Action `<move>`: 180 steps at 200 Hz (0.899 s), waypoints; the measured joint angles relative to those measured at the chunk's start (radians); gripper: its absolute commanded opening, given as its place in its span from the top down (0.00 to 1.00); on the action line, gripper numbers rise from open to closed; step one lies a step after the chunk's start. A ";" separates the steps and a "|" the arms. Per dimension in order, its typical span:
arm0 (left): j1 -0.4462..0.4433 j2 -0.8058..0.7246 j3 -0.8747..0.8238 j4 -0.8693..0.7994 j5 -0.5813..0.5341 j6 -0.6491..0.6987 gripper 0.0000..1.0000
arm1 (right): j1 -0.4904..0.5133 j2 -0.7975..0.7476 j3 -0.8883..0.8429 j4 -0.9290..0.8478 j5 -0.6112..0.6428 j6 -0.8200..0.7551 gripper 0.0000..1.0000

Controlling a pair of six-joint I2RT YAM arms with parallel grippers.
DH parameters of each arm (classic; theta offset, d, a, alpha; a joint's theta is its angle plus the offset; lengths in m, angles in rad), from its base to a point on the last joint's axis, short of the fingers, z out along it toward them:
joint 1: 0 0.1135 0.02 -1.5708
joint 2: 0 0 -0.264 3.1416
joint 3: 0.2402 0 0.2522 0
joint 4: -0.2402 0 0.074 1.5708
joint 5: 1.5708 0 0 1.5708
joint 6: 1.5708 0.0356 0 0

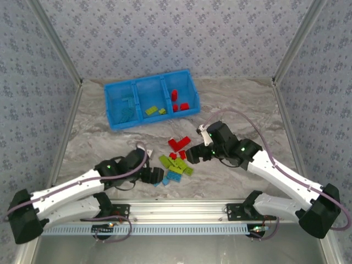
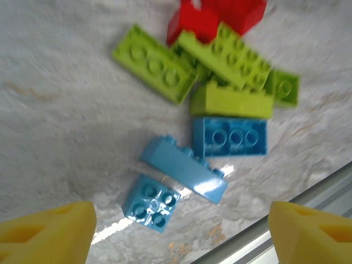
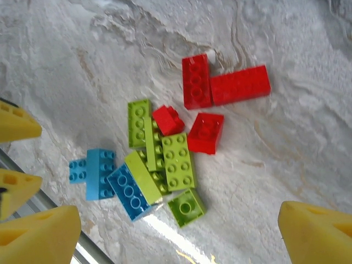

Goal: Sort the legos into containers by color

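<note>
Top: logged heap of small studded plastic bricks (image 1: 175, 162), red, lime, light blue, well apart from bright blue three-bay plastic tray (image 1: 155, 120), on its near side.
Left wrist: found left claw (image 2: 179, 214) spread, empty, long light-blue brick (image 2: 184, 170) just ahead, slanted across the gap.
Right wrist: found right claw (image 3: 176, 225) spread, empty, heap ahead, red bricks (image 3: 239, 85) farthest.

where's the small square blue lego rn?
Left wrist view: small square blue lego sits at the loose pile's near edge, beside the long blue brick, close to the metal rail.
</note>
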 measured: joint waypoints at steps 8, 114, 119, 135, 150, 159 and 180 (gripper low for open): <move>-0.029 0.028 -0.014 0.010 -0.011 -0.018 0.24 | 0.000 -0.006 -0.008 -0.001 0.004 0.011 0.05; -0.094 0.336 0.023 0.180 -0.056 0.077 0.47 | -0.001 0.012 -0.011 0.018 0.009 0.055 0.05; -0.097 0.336 0.023 0.180 -0.059 0.079 0.45 | -0.001 0.012 -0.011 0.018 0.009 0.058 0.05; -0.101 0.333 0.023 0.175 -0.073 0.082 0.40 | -0.001 0.012 -0.011 0.018 0.009 0.065 0.05; -0.110 0.321 0.022 0.164 -0.087 0.085 0.37 | -0.001 0.012 -0.011 0.018 0.009 0.066 0.04; -0.124 0.307 0.017 0.151 -0.094 0.087 0.36 | -0.001 0.012 -0.011 0.019 0.009 0.068 0.04; -0.153 0.254 -0.008 0.129 -0.099 0.089 0.31 | -0.001 0.012 -0.011 0.020 0.008 0.069 0.04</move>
